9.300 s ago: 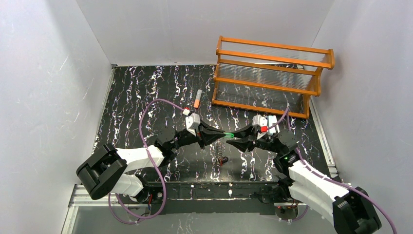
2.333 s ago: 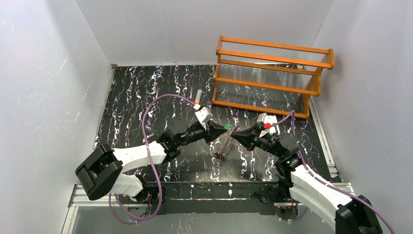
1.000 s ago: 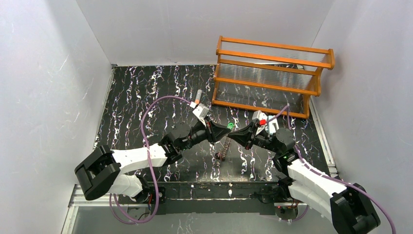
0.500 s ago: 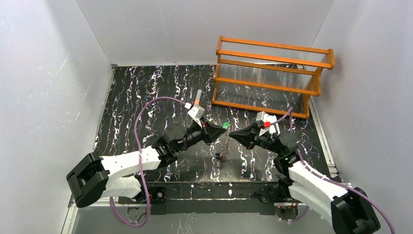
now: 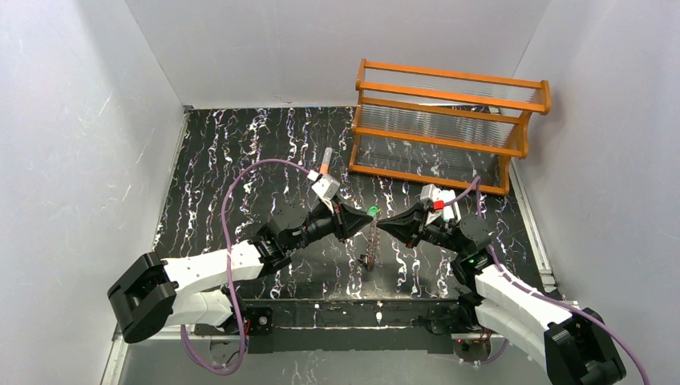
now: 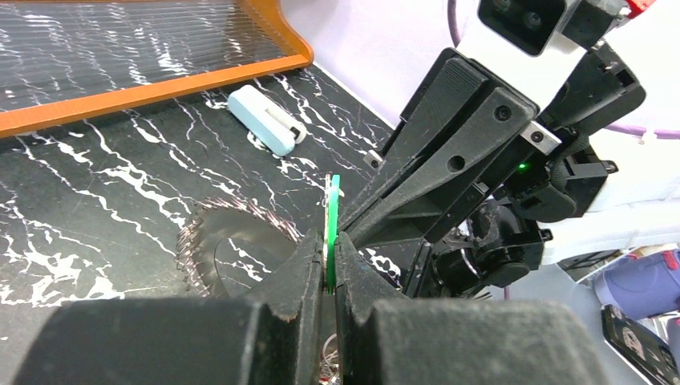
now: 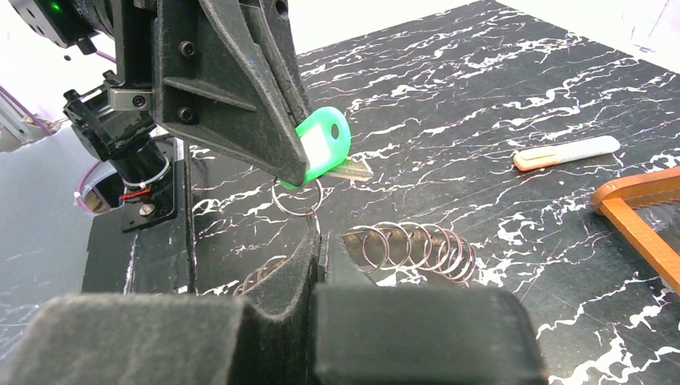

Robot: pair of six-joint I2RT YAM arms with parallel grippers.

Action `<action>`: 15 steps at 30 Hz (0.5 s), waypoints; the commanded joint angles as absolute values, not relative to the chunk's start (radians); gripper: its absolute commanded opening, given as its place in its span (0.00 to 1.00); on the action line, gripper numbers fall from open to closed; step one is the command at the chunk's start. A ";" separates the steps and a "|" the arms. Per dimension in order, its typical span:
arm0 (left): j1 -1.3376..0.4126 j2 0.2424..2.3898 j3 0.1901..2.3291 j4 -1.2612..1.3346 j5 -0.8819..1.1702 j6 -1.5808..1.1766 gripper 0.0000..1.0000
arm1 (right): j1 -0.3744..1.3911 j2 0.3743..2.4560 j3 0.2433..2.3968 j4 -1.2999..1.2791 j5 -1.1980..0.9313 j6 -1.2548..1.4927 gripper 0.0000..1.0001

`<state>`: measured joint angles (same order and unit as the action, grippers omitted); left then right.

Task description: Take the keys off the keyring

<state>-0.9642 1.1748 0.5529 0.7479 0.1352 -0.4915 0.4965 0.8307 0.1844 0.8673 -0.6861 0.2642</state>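
Honestly, nothing looks freed yet: your left gripper (image 6: 327, 265) pinches the green key (image 7: 323, 144) above the table (image 7: 497, 104). Its loop seems joined to the stretched keyring (image 7: 417, 245), apparently clamped in your right gripper's (image 7: 318, 241) closed jaws. Every removal is left to do.

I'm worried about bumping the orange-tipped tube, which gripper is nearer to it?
Left. The left gripper, holding the green key, is on the near side and right of the tube; the right gripper is beyond it, farther right.
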 commanded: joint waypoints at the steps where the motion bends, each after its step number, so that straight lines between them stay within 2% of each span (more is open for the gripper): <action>1: -0.963 1.158 0.551 0.779 0.045 -0.441 0.00 | 0.480 0.825 0.231 0.846 -0.696 0.265 0.01; 15: -1.004 1.294 0.612 0.851 -0.109 -0.445 0.00 | 0.481 0.864 0.295 0.752 -0.714 0.325 0.01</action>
